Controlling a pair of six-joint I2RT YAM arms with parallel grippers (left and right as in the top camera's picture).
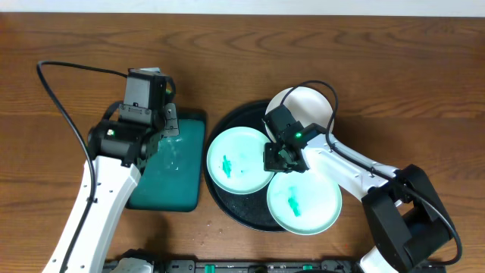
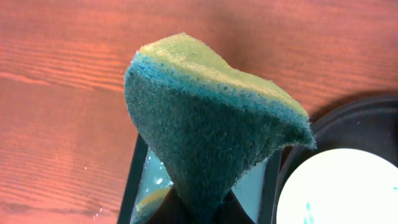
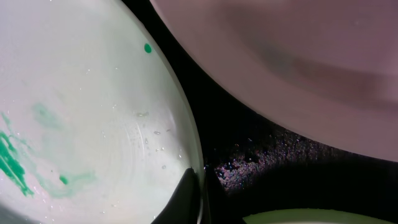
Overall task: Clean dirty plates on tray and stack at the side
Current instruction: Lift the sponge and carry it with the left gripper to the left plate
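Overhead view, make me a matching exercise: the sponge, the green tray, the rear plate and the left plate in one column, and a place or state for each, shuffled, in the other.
1 sponge
2 green tray
3 rear plate
4 left plate

A smeared with green
B gripped by the left end effector
C no smear showing
D on the table beside the black tray

Pairs: 1-B, 2-D, 3-C, 4-A

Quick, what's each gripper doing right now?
Left gripper: closed, holding the sponge.
Right gripper: closed, apparently on the rim of the left plate.
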